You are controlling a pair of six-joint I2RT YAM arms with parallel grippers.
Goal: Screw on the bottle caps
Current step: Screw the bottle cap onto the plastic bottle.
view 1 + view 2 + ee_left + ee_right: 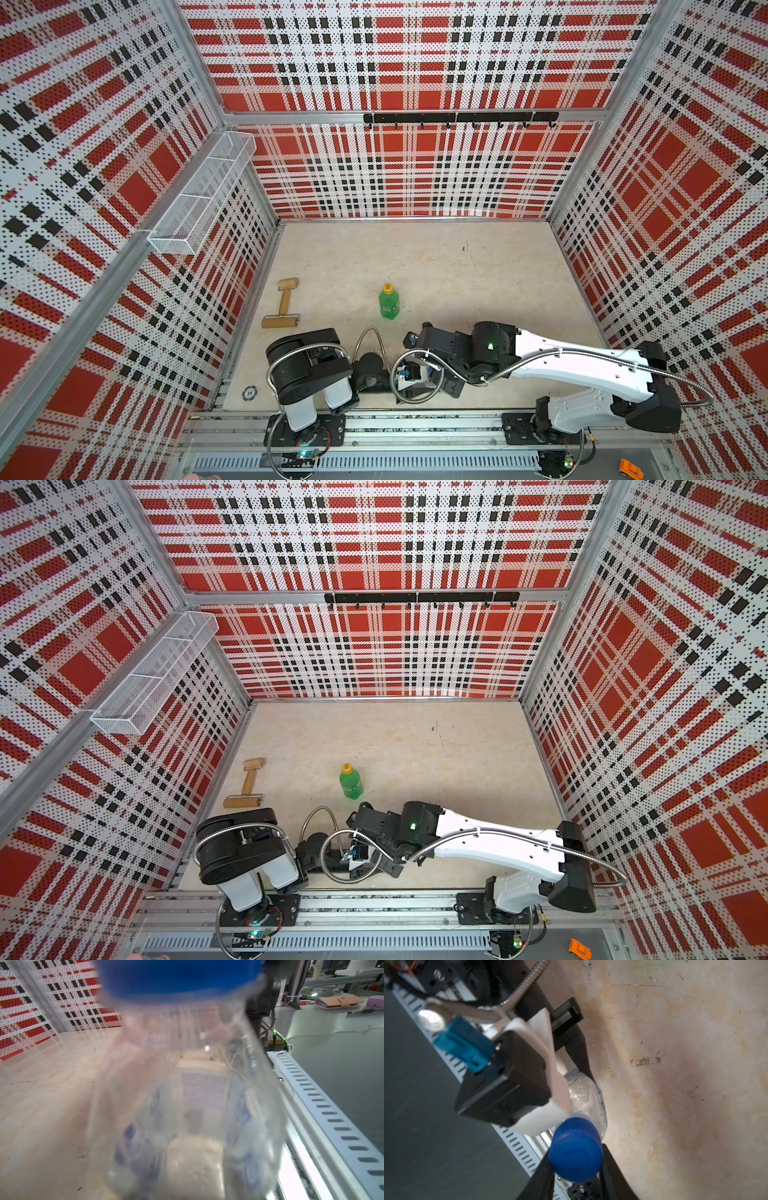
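The clear bottle (584, 1093) is held low near the table's front edge, with my left gripper (578, 1092) shut on its body. It fills the left wrist view as a blurred clear bottle (187, 1095) topped by the blue cap (176, 978). My right gripper (576, 1155) is shut on the blue cap (576, 1151), one dark finger pressed to each side, on the bottle's neck. In both top views the two arms hide this bottle. The green bottle (389, 303) (351, 785) stands upright mid-table, apart from both arms, with the yellow cap (387, 288) (347, 768) on top.
A wooden roller (282, 305) lies at the left of the table. A dark round chip (249, 392) sits at the front left corner. A white wire basket (203, 195) hangs on the left wall and a black hook rail (461, 117) on the back wall.
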